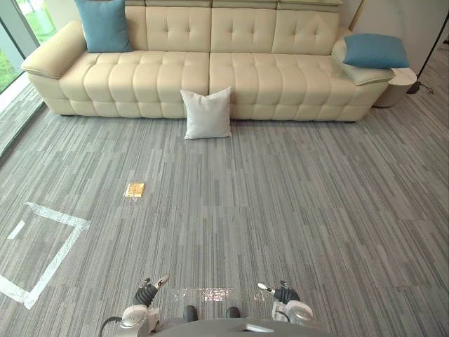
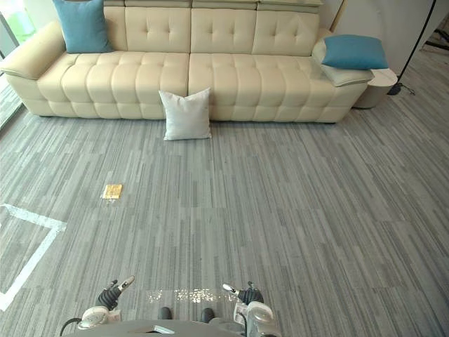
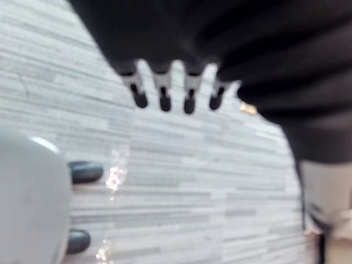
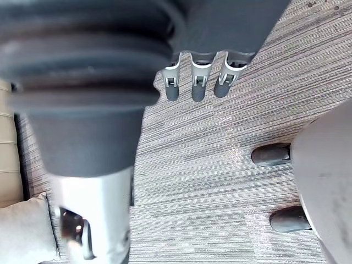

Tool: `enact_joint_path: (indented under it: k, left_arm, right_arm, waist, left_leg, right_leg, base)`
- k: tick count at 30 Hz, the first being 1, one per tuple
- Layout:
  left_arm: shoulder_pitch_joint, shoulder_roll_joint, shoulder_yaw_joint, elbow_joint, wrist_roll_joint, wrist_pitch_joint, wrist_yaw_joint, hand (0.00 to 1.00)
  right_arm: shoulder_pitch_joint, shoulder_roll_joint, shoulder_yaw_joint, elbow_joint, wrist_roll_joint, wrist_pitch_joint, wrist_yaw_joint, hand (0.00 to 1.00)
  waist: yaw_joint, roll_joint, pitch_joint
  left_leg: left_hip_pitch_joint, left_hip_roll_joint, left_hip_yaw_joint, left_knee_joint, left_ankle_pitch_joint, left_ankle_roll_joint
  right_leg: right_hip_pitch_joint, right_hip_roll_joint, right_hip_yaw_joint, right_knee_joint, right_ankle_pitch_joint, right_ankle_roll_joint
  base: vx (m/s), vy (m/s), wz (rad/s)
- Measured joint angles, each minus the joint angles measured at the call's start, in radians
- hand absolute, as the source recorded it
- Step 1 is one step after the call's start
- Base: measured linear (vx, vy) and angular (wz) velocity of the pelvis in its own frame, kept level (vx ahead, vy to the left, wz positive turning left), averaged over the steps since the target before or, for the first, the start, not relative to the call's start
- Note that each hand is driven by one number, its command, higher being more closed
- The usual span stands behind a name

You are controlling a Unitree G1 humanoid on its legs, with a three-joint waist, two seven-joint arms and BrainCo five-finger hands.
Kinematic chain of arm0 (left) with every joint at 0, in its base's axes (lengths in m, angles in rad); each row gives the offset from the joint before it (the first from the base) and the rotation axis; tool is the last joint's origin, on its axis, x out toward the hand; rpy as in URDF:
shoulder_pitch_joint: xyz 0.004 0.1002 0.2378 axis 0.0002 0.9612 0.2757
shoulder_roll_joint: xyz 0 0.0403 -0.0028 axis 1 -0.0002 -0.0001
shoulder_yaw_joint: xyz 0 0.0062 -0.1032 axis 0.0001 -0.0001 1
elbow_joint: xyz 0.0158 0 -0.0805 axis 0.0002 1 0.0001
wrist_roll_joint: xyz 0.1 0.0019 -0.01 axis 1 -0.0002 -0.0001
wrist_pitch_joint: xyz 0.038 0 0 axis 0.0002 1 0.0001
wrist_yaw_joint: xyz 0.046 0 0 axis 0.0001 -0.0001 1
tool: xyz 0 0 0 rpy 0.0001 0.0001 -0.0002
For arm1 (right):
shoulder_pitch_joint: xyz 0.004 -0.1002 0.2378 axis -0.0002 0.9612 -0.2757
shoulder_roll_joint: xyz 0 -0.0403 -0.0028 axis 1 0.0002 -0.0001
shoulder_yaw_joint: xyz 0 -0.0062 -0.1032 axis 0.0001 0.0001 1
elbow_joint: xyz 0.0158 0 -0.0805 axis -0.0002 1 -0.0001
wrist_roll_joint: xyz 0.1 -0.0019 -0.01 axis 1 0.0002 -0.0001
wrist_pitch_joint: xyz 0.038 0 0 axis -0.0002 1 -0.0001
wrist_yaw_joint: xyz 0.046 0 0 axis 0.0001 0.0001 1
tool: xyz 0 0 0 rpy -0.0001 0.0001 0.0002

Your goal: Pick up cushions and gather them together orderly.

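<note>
- Nothing is gathered yet, as I read it: the three cushions lie well apart, and the robot stands well back from the sofa.
- The white cushion point(image 1: 207, 112) stands upright on the floor, leaning against the front of the cream sofa point(image 1: 266, 77) near its middle. It is square and plump, in plain matte cloth with pointed corners.
- The left blue cushion point(image 1: 104, 24) leans on the backrest at the sofa's left end. The right blue cushion point(image 1: 375, 50) lies flat on the right armrest (both look like the same soft teal-blue fabric).
- The sofa has a smooth, leather-like skin, button-tufted into squares, with rounded arms.
- The carpet point(image 1: 280, 210) is grey, short-piled and finely striped. A small brass-coloured floor plate point(image 1: 134, 189) is set into it, and white tape lines point(image 1: 52, 242) mark a corner.
- The left robot hand point(image 1: 147, 295) and the right robot hand point(image 1: 284, 293) hang low by the robot, fingers straight and spread, holding nothing (carpet lies past the dark fingertips in the wrist views).
- Every pickup is left: each cushion needs fetching and setting beside the others in a neat row.
</note>
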Motion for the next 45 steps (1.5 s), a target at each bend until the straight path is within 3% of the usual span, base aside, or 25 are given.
enact_joint_path:
  k: [9, 12, 14, 15, 17, 18, 21, 22, 24, 26, 27, 28, 29, 30, 31, 33, 35, 36, 37, 38, 39, 40, 41, 43, 45]
  left_arm:
    - [0.0, 0.001, -0.002, 0.0, 0.0, 0.002, -0.001, 0.0]
    - [0.0, 0.002, 0.0, -0.003, 0.0, 0.003, -0.002, 0.0]
    - [-0.003, 0.01, 0.008, -0.01, -0.001, 0.003, -0.004, 0.0]
    - [-0.003, 0.01, 0.026, -0.021, -0.001, 0.003, -0.004, 0.0]
    - [-0.005, 0.007, 0.055, -0.058, -0.002, 0.002, -0.004, 0.0]
    - [-0.002, -0.002, 0.068, -0.075, -0.003, 0.0, -0.004, 0.0]
    - [-0.005, -0.017, 0.068, -0.086, -0.008, -0.004, -0.004, 0.0]
    - [-0.005, -0.018, 0.068, -0.087, -0.016, -0.009, -0.004, 0.0]
    - [-0.018, -0.017, 0.065, -0.087, -0.021, -0.011, -0.004, 0.0]
    - [-0.024, -0.017, 0.044, -0.088, -0.023, -0.01, -0.004, 0.0]
    - [-0.032, -0.016, 0.04, -0.087, -0.023, -0.01, -0.003, 0.0]
    - [-0.047, -0.012, 0.04, -0.088, -0.022, -0.012, -0.002, 0.0]
    - [-0.061, 0.008, 0.044, -0.087, -0.021, -0.013, -0.001, 0.0]
    - [-0.062, 0.008, 0.059, -0.091, -0.023, -0.017, -0.004, 0.0]
    - [-0.062, 0.008, 0.061, -0.091, -0.023, -0.017, -0.003, 0.0]
    - [-0.054, 0.008, 0.059, -0.086, -0.022, -0.016, -0.003, 0.0]
    - [-0.039, 0.012, 0.053, -0.08, -0.02, -0.008, -0.003, 0.0]
    - [-0.027, 0.015, 0.049, -0.077, -0.02, -0.001, -0.001, 0.0]
    - [-0.019, 0.015, 0.048, -0.077, -0.02, 0.001, -0.001, 0.0]
    - [-0.01, 0.011, 0.043, -0.077, -0.02, 0.003, -0.001, 0.0]
    - [-0.008, 0.008, 0.029, -0.076, -0.02, 0.003, -0.001, 0.0]
    - [-0.008, 0.005, 0.026, -0.075, -0.02, 0.003, -0.001, 0.0]
    - [-0.012, 0.002, 0.024, -0.074, -0.019, 0.003, -0.002, 0.0]
    - [-0.025, -0.007, 0.022, -0.068, -0.017, 0.003, -0.002, 0.0]
    - [-0.024, -0.012, 0.005, -0.065, -0.005, 0.002, -0.002, 0.0]
  right_arm:
    - [0.015, 0.0, -0.012, -0.003, 0.002, -0.001, 0.0, 0.0]
    - [0.018, -0.003, -0.02, -0.008, 0.023, -0.003, 0.001, 0.0]
    - [0.019, -0.003, -0.018, -0.014, 0.026, -0.003, 0.002, 0.0]
    - [0.02, -0.006, -0.018, -0.018, 0.031, -0.002, 0.003, 0.0]
    - [0.021, -0.013, -0.018, -0.032, 0.033, -0.001, 0.003, 0.0]
    - [0.02, -0.019, -0.015, -0.044, 0.033, -0.001, 0.003, 0.0]
    - [0.016, -0.044, -0.015, -0.044, 0.033, 0.0, 0.002, 0.0]
    - [0.015, -0.048, -0.011, -0.044, 0.033, 0.0, 0.002, 0.0]
    - [0.014, -0.052, -0.008, -0.044, 0.033, 0.001, 0.0, 0.0]
    - [0.006, -0.06, -0.007, -0.043, 0.033, 0.001, -0.004, 0.0]
    - [-0.002, -0.061, -0.004, -0.043, 0.033, 0.001, -0.005, 0.0]
    - [-0.015, -0.05, 0.007, -0.04, 0.033, 0.001, -0.005, 0.0]
    - [-0.048, -0.028, 0.022, -0.046, 0.033, -0.002, -0.002, 0.0]
    - [-0.061, -0.012, 0.023, -0.045, 0.032, -0.001, 0.0, 0.0]
    - [-0.061, -0.011, 0.023, -0.045, 0.032, -0.001, 0.001, 0.0]
    - [-0.064, -0.01, 0.022, -0.046, 0.029, -0.002, 0.005, 0.0]
    - [-0.064, -0.007, 0.031, -0.051, 0.029, -0.001, 0.019, 0.0]
    - [-0.059, -0.003, 0.041, -0.053, 0.028, -0.001, 0.02, 0.0]
    - [-0.053, -0.003, 0.052, -0.061, 0.027, -0.001, 0.021, 0.0]
    - [-0.049, -0.013, 0.062, -0.094, 0.022, -0.003, 0.022, 0.0]
    - [-0.048, -0.023, 0.071, -0.118, 0.022, -0.005, 0.023, 0.0]
    - [-0.046, -0.024, 0.07, -0.125, 0.021, -0.006, 0.022, 0.0]
    - [-0.044, -0.024, 0.07, -0.133, 0.021, -0.013, 0.022, 0.0]
    - [-0.034, -0.026, 0.069, -0.155, 0.022, -0.02, 0.022, 0.0]
    - [-0.025, -0.026, 0.067, -0.168, 0.025, -0.023, 0.022, 0.0]
  waist:
    - [-0.005, -0.003, -0.002]
    - [-0.007, -0.003, -0.002]
    - [-0.003, -0.011, 0.005]
    - [0.004, -0.008, 0.01]
    - [0.011, -0.011, 0.04]
    - [0.018, 0.0, 0.054]
    - [0.022, 0.028, 0.063]
    - [0.026, 0.028, 0.064]
    - [0.027, 0.027, 0.068]
    - [0.034, 0.039, 0.078]
    - [0.046, 0.036, 0.079]
    - [0.051, 0.016, 0.086]
    - [0.048, -0.002, 0.087]
    - [0.046, -0.022, 0.086]
    - [0.047, -0.025, 0.085]
    - [0.055, -0.028, 0.085]
    - [0.034, -0.033, 0.089]
    - [0.027, -0.034, 0.09]
    - [0.025, -0.032, 0.092]
    - [0.018, -0.021, 0.098]
    - [0.008, -0.002, 0.111]
    - [0.001, 0.008, 0.116]
    - [-0.007, 0.007, 0.119]
    - [-0.017, 0.007, 0.121]
    - [-0.039, 0.005, 0.121]
  left_leg:
    - [-0.013, 0.002, -0.005, 0.0, -0.016, -0.014]
    - [-0.019, 0.015, 0.026, 0.018, -0.051, -0.022]
    - [-0.074, 0.034, 0.058, 0.163, -0.123, -0.054]
    - [-0.121, 0.056, 0.077, 0.296, -0.17, -0.085]
    - [-0.238, 0.094, 0.137, 0.614, -0.175, -0.098]
    - [-0.304, 0.125, 0.139, 0.761, -0.218, -0.108]
    - [-0.378, 0.148, 0.136, 0.764, -0.267, -0.092]
    - [-0.408, 0.146, 0.136, 0.707, -0.266, -0.092]
    - [-0.446, 0.126, 0.127, 0.52, -0.202, -0.098]
    - [-0.438, 0.109, 0.109, 0.256, -0.017, -0.107]
    - [-0.432, 0.096, 0.114, 0.262, 0.067, -0.065]
    - [-0.445, 0.078, 0.127, 0.298, 0.03, -0.028]
    - [-0.492, 0.069, 0.123, 0.386, -0.028, 0.008]
    - [-0.505, 0.06, 0.135, 0.471, -0.086, 0.048]
    - [-0.503, 0.056, 0.135, 0.487, -0.105, 0.052]
    - [-0.438, 0.044, 0.153, 0.531, -0.197, 0.066]
    - [-0.332, 0.024, 0.156, 0.511, -0.27, 0.074]
    - [-0.256, 0.016, 0.156, 0.484, -0.295, 0.075]
    - [-0.205, 0.013, 0.157, 0.454, -0.3, 0.076]
    - [-0.113, 0.011, 0.152, 0.384, -0.299, 0.076]
    - [-0.019, 0.023, 0.135, 0.321, -0.295, 0.069]
    - [0.005, 0.03, 0.13, 0.306, -0.294, 0.068]
    - [0.05, 0.042, 0.12, 0.286, -0.294, 0.068]
    - [0.09, 0.065, 0.093, 0.266, -0.294, 0.067]
    - [0.144, 0.09, 0.051, 0.221, -0.297, 0.046]
  right_leg:
    - [-0.002, 0.002, -0.008, 0.002, -0.012, -0.005]
    - [-0.031, 0.0, -0.012, 0.067, -0.063, -0.014]
    - [-0.061, -0.006, -0.009, 0.135, -0.115, -0.021]
    - [-0.07, -0.007, -0.003, 0.175, -0.147, -0.027]
    - [-0.033, -0.023, 0.012, 0.209, -0.186, -0.044]
    - [-0.012, -0.023, 0.019, 0.216, -0.207, -0.049]
    - [0.009, -0.039, 0.039, 0.214, -0.234, -0.04]
    - [0.013, -0.058, 0.049, 0.211, -0.247, -0.03]
    - [0.032, -0.099, 0.054, 0.194, -0.272, 0.001]
    - [0.087, -0.126, 0.062, 0.145, -0.302, 0.035]
    - [0.103, -0.14, 0.071, 0.133, -0.312, 0.034]
    - [0.103, -0.158, 0.084, 0.136, -0.301, 0.01]
    - [0.078, -0.169, 0.108, 0.168, -0.252, 0.017]
    - [0.065, -0.189, 0.139, 0.234, -0.246, 0.031]
    - [0.062, -0.193, 0.147, 0.257, -0.245, 0.035]
    - [0.006, -0.206, 0.184, 0.49, -0.206, 0.111]
    - [-0.133, -0.212, 0.221, 0.875, -0.082, 0.228]
    - [-0.223, -0.213, 0.198, 1.084, -0.108, 0.2]
    - [-0.265, -0.21, 0.17, 1.158, -0.138, 0.161]
    - [-0.325, -0.202, 0.103, 1.217, -0.196, 0.094]
    - [-0.371, -0.178, 0.017, 1.168, -0.259, 0.06]
    - [-0.384, -0.169, -0.007, 1.131, -0.279, 0.046]
    - [-0.432, -0.15, -0.051, 1.02, -0.314, 0.023]
    - [-0.494, -0.117, -0.064, 0.817, -0.305, 0.016]
    - [-0.512, -0.102, -0.06, 0.494, -0.164, 0.024]
  base:
    - [0.0, -0.001, 0.01]
    - [0.04, -0.027, 0.08]
    - [0.1, -0.035, 0.04]
    - [0.11, -0.053, -0.06]
    - [0.17, -0.058, -0.1]
    - [0.15, -0.018, -0.18]
    - [0.17, 0.076, -0.23]
    - [0.3, 0.161, -0.27]
    - [0.46, 0.248, -0.16]
    - [0.48, 0.28, -0.12]
    - [0.41, 0.228, -0.22]
    - [0.63, 0.323, -0.09]
    - [0.63, 0.301, 0.08]
    - [0.65, 0.307, 0.17]
    - [0.44, 0.193, 0.06]
    - [0.49, 0.223, -0.16]
    - [0.58, 0.225, -0.15]
    - [0.45, 0.112, -0.09]
    - [0.55, 0.075, -0.14]
    - [0.55, 0.031, -0.01]
    - [0.54, 0.004, 0.1]
    - [0.45, -0.059, 0.32]
    - [0.36, -0.082, 0.3]
    - [0.46, -0.159, 0.61]
    - [0.51, -0.227, 0.92]
